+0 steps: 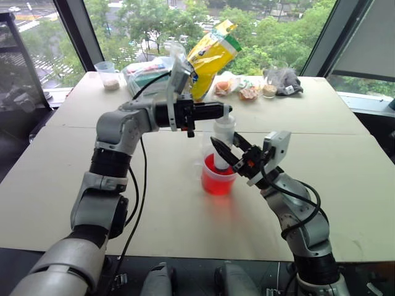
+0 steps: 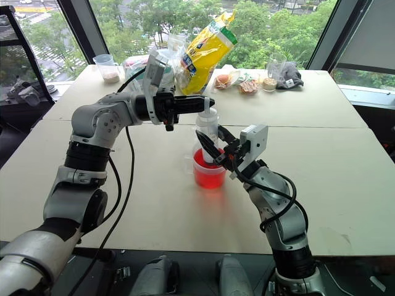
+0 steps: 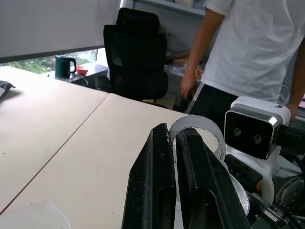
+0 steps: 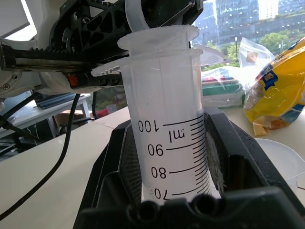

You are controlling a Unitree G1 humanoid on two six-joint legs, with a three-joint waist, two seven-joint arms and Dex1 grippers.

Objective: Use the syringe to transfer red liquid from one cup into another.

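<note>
Holding the syringe (image 1: 223, 137) upright with its tip down inside the red cup (image 1: 217, 177), which sits mid-table on the tan table (image 1: 345, 179). Right gripper (image 1: 226, 153) is clamped on the barrel; the right wrist view shows the graduated barrel squeezed between both black fingers (image 4: 116, 167), the 100 ml mark just above them. Left gripper (image 1: 223, 111) comes in level from the robot's left, pinched on the plunger's ring handle at the top; the left wrist view has the white ring (image 3: 198, 131) caught between its closed fingers (image 3: 150, 181). Plunger flange sits right on the barrel flange, so it reads as fully pushed in, and the visible barrel section looks clear, no red in it. Red liquid (image 1: 216, 182) fills most of the cup. My read: setup is done (syringe gripped two-handed, tip in the source) and the draw hasn't started or has barely started. Left to do: pull the plunger up, lift out, move over, discharge. The clear cup (image 2: 192, 161) looks like the faint outline touching or just behind the red one on the robot's left; hard to confirm, and I can't tell if anything is in it. Yellow bag (image 1: 210, 55), a small cup with powder (image 1: 108, 75) and assorted packets sit at the far edge, well apart. A person (image 3: 248, 52) stands beyond the table in the left wrist view.
</note>
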